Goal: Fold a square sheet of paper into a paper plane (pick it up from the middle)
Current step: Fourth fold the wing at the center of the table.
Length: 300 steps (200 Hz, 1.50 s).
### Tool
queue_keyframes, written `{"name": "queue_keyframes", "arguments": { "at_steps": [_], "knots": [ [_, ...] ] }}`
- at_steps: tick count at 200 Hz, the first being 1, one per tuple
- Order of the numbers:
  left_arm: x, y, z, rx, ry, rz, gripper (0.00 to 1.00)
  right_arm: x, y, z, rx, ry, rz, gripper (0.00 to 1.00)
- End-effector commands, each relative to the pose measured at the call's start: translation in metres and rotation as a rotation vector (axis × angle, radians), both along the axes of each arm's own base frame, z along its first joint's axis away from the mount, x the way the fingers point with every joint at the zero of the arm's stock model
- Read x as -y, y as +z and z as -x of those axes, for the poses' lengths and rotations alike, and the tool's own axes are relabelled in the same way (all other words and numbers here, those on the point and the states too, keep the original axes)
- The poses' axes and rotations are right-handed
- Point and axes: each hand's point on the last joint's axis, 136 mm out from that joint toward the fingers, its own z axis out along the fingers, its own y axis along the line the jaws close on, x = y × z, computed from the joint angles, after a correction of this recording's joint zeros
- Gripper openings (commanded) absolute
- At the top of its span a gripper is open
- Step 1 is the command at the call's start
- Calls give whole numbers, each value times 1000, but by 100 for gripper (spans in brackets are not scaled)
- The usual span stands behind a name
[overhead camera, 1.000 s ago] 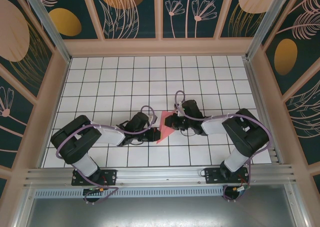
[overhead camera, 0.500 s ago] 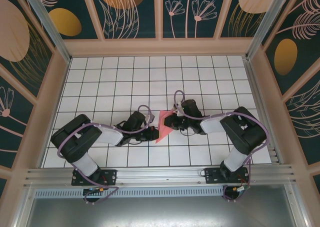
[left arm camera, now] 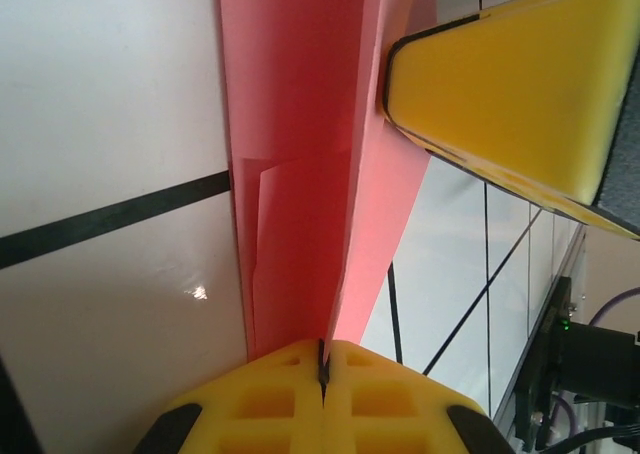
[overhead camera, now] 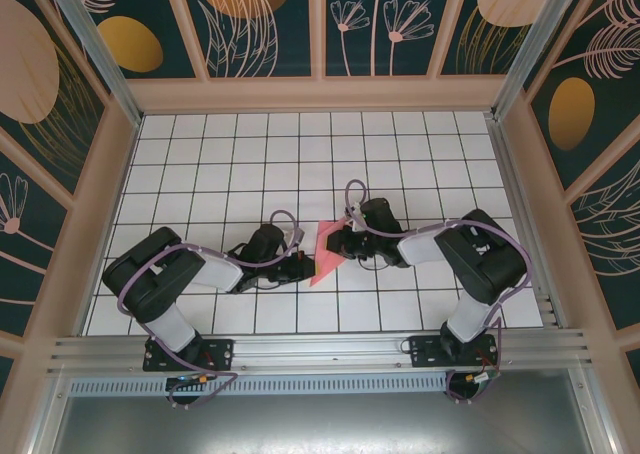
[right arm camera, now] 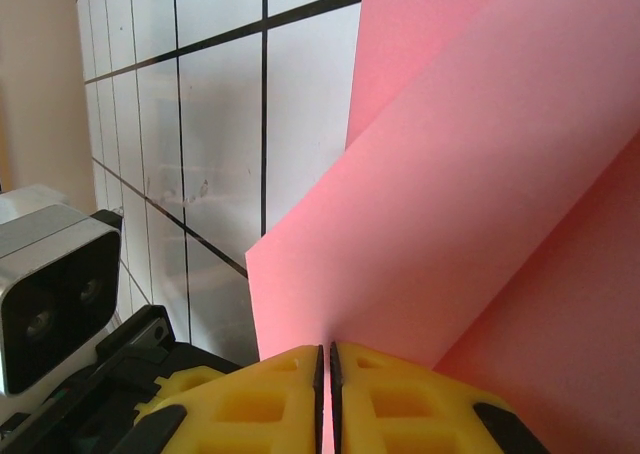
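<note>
From above, the folded square sheet of paper (overhead camera: 326,252) is seen low on the tabletop (overhead camera: 220,164), between the left gripper (overhead camera: 303,267) and the right gripper (overhead camera: 337,242), apparently braced from both sides for creasing. At the left wrist, the jaws are shown clamped on the paper's pink edge. At the right wrist, the jaws are pressed together on another flap, probably to steady it.

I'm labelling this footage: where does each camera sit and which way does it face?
Top external: overhead behind the bases, looking down at the table; both arms show.
Left wrist: looks along the left gripper, shut on the pink paper.
Right wrist: looks along the right gripper, shut on that paper.
All share the paper.
</note>
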Motion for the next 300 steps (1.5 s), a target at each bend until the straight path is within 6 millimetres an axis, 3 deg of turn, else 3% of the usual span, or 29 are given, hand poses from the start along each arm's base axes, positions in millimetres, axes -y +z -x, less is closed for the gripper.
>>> {"name": "queue_keyframes", "arguments": {
  "at_steps": [1, 50, 116, 125, 234, 300],
  "knots": [
    [2, 3, 1, -17, -6, 42, 2, -11, 10, -5, 31, 31, -41, 14],
    [8, 4, 3, -39, -33, 62, 2, -20, 10, -3, 32, 59, -48, 14],
    [11, 6, 2, -52, -38, 71, 2, -14, 1, -5, 24, 25, -9, 15],
    [8, -4, 4, -77, -34, 52, 2, -14, 0, -5, 23, 24, -8, 15],
    [2, -8, 3, -92, -2, 47, 2, -18, -7, -4, 10, 45, -16, 15],
    [3, -10, 3, -99, -3, 40, 5, -9, -32, -3, -44, 27, 73, 15]
  ]
}}
